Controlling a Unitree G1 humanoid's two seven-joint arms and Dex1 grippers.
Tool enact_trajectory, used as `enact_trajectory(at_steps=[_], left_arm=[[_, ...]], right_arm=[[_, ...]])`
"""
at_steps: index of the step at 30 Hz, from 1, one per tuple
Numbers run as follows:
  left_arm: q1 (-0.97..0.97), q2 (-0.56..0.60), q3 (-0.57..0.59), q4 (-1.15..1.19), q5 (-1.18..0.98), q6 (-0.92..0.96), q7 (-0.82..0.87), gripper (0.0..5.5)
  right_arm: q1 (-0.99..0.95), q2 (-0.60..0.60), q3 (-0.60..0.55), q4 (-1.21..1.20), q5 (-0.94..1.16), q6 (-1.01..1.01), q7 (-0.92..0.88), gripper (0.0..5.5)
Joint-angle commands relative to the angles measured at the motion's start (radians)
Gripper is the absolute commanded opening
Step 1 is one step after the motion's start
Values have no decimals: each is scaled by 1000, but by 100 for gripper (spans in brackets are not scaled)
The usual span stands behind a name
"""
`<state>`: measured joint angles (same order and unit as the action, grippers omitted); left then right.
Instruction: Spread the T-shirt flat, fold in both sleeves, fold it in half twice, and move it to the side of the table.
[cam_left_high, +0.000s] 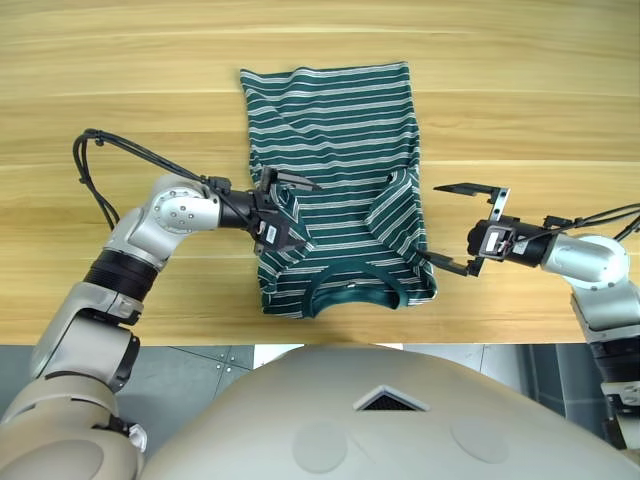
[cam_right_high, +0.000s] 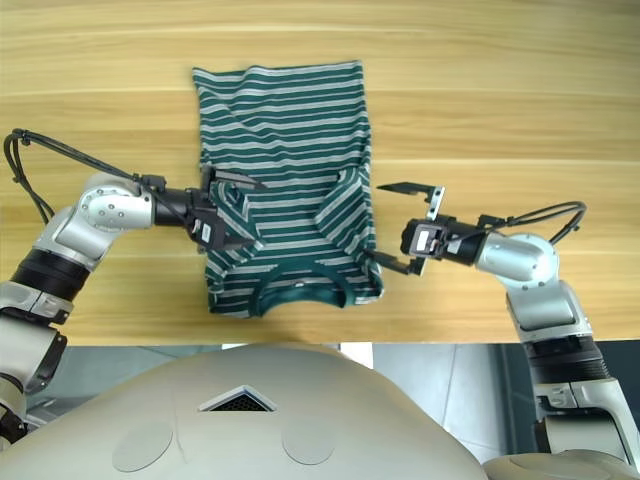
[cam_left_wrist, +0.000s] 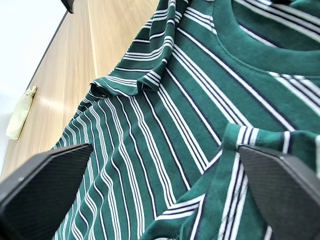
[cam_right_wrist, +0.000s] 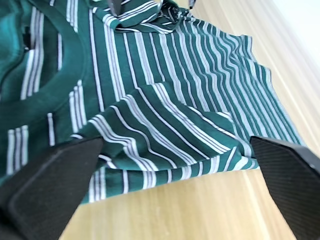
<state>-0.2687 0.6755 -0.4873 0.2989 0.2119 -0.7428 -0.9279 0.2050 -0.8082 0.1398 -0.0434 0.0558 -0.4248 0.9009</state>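
At the centre of the frame the T-shirt (cam_left_high: 335, 150) lies on the table (cam_left_high: 120, 80), collar lowest, both sleeves folded in. It looks light and limp, so pinching both layers at the side edges seems best. The left gripper (cam_left_high: 305, 215) hangs spread over its left edge, and the right gripper (cam_left_high: 433, 223) is spread just beside the right edge.
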Motion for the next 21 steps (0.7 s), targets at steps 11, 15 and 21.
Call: enact_trajectory(at_steps=[11,15,21], left_arm=[[-23,4,9,17,6,-13,3,540],[-29,16,26,0,-30,-14,-6,540],[-17,80,100,-112,-227,9,-71,540]], right_arm=[[47,45,119,78,-54,-24,27,539],[40,43,99,52,-13,-32,31,539],[54,18,46,-29,102,-41,67,539]])
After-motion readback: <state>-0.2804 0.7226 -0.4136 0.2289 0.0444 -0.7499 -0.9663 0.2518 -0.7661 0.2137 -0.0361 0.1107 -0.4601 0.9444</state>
